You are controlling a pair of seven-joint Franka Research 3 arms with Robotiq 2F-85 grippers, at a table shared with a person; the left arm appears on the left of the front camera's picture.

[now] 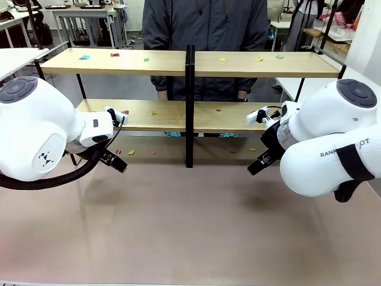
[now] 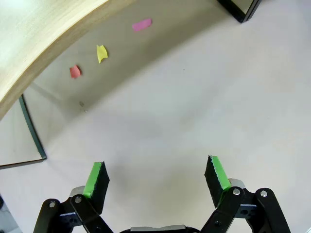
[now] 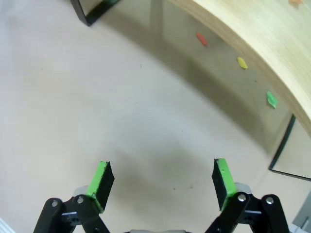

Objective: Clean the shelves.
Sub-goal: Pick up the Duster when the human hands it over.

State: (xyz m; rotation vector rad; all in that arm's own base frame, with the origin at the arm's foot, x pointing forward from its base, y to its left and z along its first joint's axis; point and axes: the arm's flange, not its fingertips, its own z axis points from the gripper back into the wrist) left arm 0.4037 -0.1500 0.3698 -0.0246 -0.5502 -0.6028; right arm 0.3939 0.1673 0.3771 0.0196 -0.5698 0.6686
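Observation:
The shelves (image 1: 178, 62) stand across the far half of the table, two wooden tiers in a black frame with a centre post (image 1: 189, 107). Small coloured scraps lie on both boards and on the table under the lower one (image 1: 131, 152). My left gripper (image 1: 114, 161) hovers low in front of the left section, open and empty (image 2: 155, 177); red (image 2: 74, 71), yellow (image 2: 101, 53) and pink (image 2: 142, 24) scraps lie ahead of it. My right gripper (image 1: 257, 164) hovers before the right section, open and empty (image 3: 160, 179), with red (image 3: 201, 39), yellow (image 3: 241, 62) and green (image 3: 271, 99) scraps beyond.
A person (image 1: 205, 24) in a dark jacket stands behind the shelves with hands at the lower board. The near tabletop (image 1: 190, 226) is bare. White tables stand off to the far left and right.

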